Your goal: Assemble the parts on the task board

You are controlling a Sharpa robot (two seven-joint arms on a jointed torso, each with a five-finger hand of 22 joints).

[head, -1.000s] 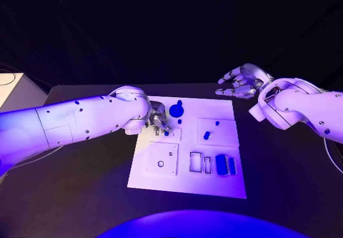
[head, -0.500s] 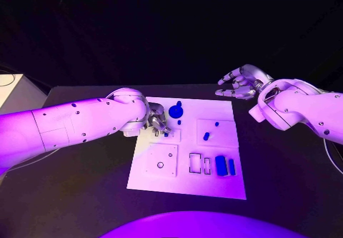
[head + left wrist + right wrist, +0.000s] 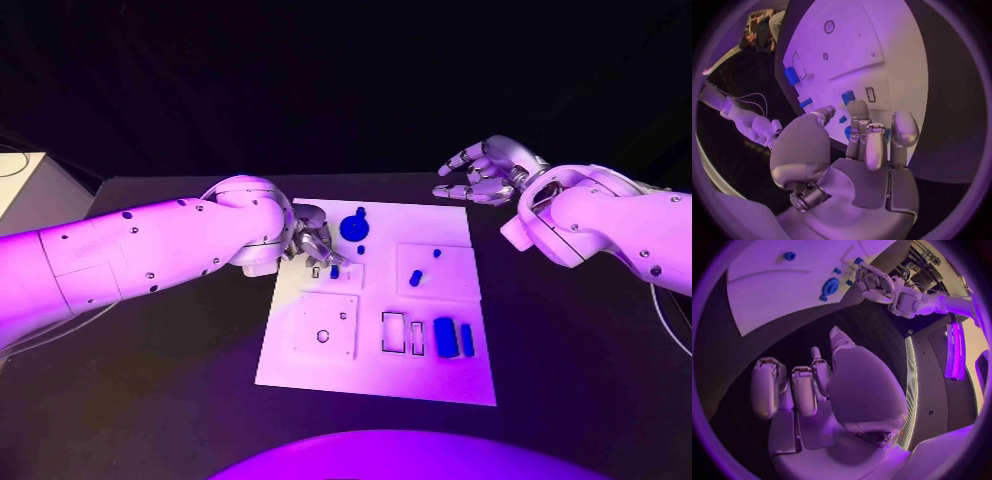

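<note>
The left hand (image 3: pixel 313 247) hovers near a small blue part (image 3: pixel 335 270), holding nothing. The right hand (image 3: pixel 488 170) hangs open, fingers apart, holding nothing.

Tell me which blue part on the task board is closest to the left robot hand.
The small blue part right at the fingertips of the left robot hand, beside the board's left edge. The round blue part and the others lie farther right.

right hand (image 3: pixel 826 390) empty, fingers (image 3: pixel 767 387) apart, above table (image 3: pixel 848 325).
</note>
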